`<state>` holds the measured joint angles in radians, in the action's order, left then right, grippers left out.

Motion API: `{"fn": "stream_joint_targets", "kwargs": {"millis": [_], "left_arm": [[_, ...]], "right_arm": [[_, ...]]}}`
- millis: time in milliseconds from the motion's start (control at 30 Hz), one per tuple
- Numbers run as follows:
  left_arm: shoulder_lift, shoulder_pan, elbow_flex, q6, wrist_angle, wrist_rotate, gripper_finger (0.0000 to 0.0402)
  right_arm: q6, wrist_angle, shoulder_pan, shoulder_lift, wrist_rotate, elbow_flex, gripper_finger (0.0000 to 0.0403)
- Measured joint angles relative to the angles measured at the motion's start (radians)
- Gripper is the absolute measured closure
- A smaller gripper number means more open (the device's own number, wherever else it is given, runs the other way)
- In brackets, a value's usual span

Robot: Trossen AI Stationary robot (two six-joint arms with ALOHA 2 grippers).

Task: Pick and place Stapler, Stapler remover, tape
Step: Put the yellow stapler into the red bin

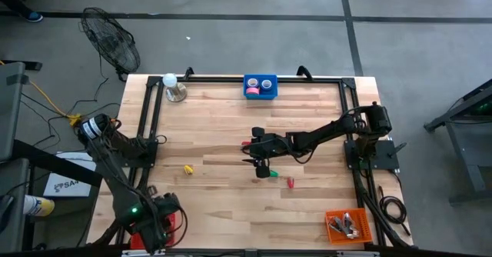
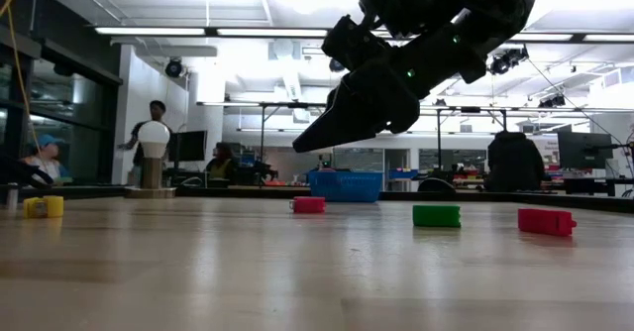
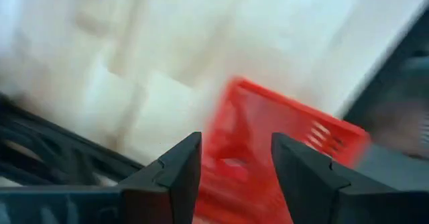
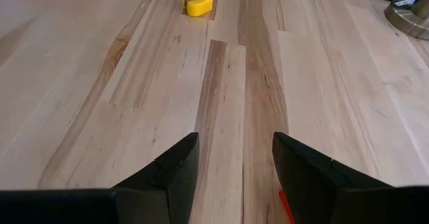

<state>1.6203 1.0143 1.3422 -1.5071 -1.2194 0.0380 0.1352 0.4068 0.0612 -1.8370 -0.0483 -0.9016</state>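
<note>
My right gripper (image 1: 250, 154) is open and empty above the middle of the table; in the low view (image 2: 303, 145) it hangs clear of the wood. Around it lie a small green piece (image 1: 264, 172), a red piece (image 1: 290, 182) and another red piece (image 1: 246, 143). A small yellow piece (image 4: 198, 5) lies farther toward the table's left. A blue bin (image 1: 260, 87) at the far edge holds a pinkish-red tape roll (image 1: 252, 92) and two pale rolls (image 1: 267, 82). My left gripper (image 3: 236, 163) is open over a red basket (image 3: 268, 143) at the table's near left corner.
An orange basket (image 1: 347, 226) with several small items stands at the near right corner. A metal stand with a white ball (image 1: 174, 88) is at the far left. Bare wood lies between the yellow piece and my right gripper. People sit in the room behind the table (image 2: 149, 123).
</note>
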Motion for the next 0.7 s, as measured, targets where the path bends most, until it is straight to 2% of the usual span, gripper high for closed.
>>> {"fn": "stream_joint_targets", "kwargs": {"millis": [233, 333, 700], "left_arm": [[0.0, -0.036, 0.0, 0.136, -0.189, 0.204, 0.0235], [0.0, -0.074, 0.0, 0.252, -0.203, 0.26, 0.0228], [0.0, -0.294, -0.107, 0.607, -0.168, 0.269, 0.0172]], "right_arm": [[0.0, -0.001, 0.0, 0.0, 0.0, 0.0, 0.0221], [0.0, -0.009, 0.0, 0.0, 0.0, 0.0, 0.0221], [0.0, -0.024, 0.0, 0.0, 0.0, 0.0, 0.0221]]}}
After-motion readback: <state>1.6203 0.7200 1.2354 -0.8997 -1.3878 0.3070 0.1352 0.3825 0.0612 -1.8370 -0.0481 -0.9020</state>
